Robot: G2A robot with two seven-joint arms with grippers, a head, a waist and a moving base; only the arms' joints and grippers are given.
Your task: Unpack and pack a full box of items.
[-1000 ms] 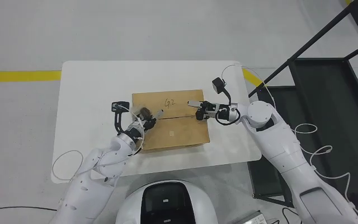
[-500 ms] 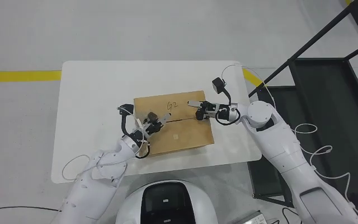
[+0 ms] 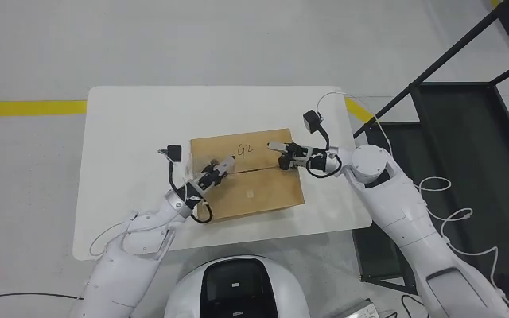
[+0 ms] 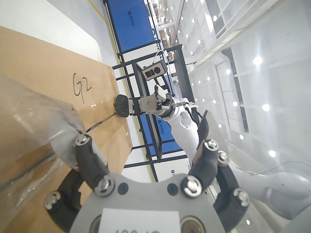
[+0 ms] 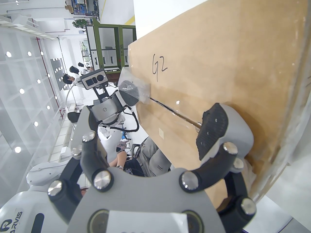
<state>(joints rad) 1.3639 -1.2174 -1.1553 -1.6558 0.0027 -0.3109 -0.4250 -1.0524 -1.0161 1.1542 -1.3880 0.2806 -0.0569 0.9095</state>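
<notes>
A closed brown cardboard box (image 3: 254, 191) marked "G2" lies in the middle of the white table. My left gripper (image 3: 220, 168) is over the box's left half at the centre seam, open. One of its fingers (image 4: 87, 151) touches a lifted strip of clear tape (image 4: 36, 112). In the right wrist view the tape (image 5: 143, 90) shows crumpled around my left gripper (image 5: 130, 93). My right gripper (image 3: 280, 156) is open at the seam's right end. One pad (image 5: 213, 129) rests on the box top (image 5: 206, 49); the other finger is up in the air.
The white table (image 3: 127, 159) has bare room left of and behind the box. A black metal rack (image 3: 453, 151) stands close to the table's right side. A yellow line (image 3: 40, 107) runs across the floor at the left.
My left gripper has slid right along the seam toward the box's middle. The box shifted and turned slightly to the right. The right gripper kept its place.
</notes>
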